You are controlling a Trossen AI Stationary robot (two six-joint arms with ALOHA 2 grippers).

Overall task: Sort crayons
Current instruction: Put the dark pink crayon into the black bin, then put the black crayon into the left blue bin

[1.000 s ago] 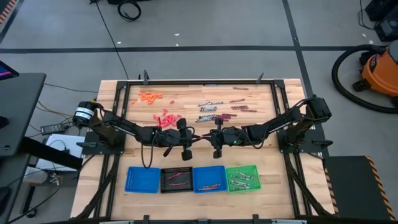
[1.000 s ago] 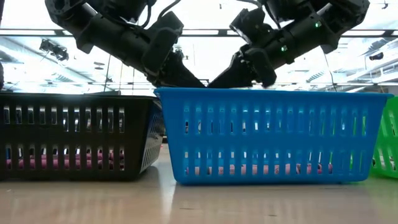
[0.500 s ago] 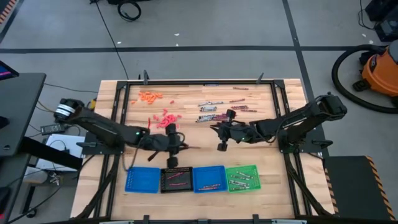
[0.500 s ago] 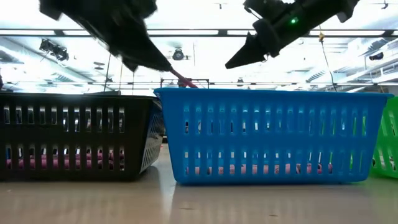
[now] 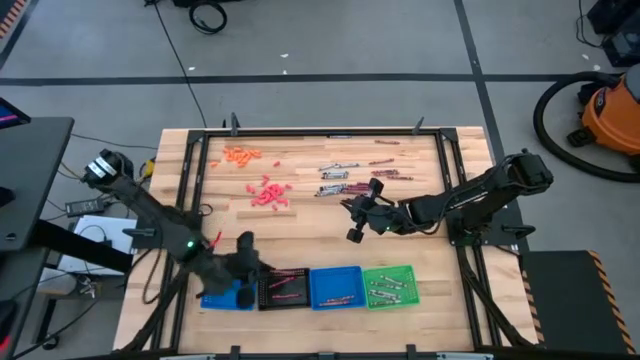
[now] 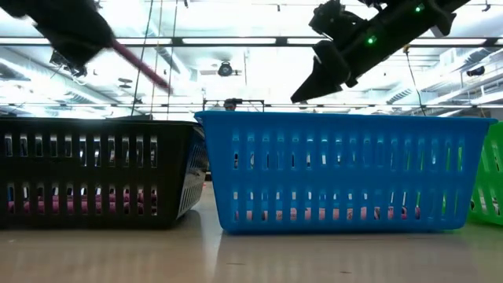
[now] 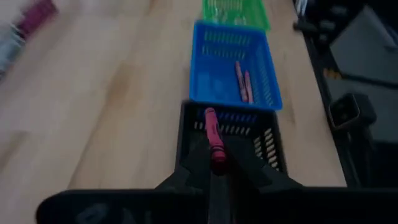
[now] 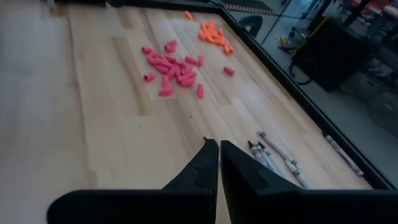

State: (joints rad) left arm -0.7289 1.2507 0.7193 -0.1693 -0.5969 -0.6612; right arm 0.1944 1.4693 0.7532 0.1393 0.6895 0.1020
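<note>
Left wrist view has the left gripper [image 7: 217,163] clenched on a magenta crayon [image 7: 213,135], its long axis pointing ahead over the black tray's [image 7: 272,149] near rim, so the drop lies just forward, right gripper [image 5: 352,212] empty, pinched shut.

- No text, label, brand, number or sign can be read in any of the four views.
- The blue, black and green slotted plastic trays [image 5: 336,286] carry no visible lettering.
- The paper wrappers on the thin crayons [image 7: 213,134] are too blurred and small to show any print.
</note>
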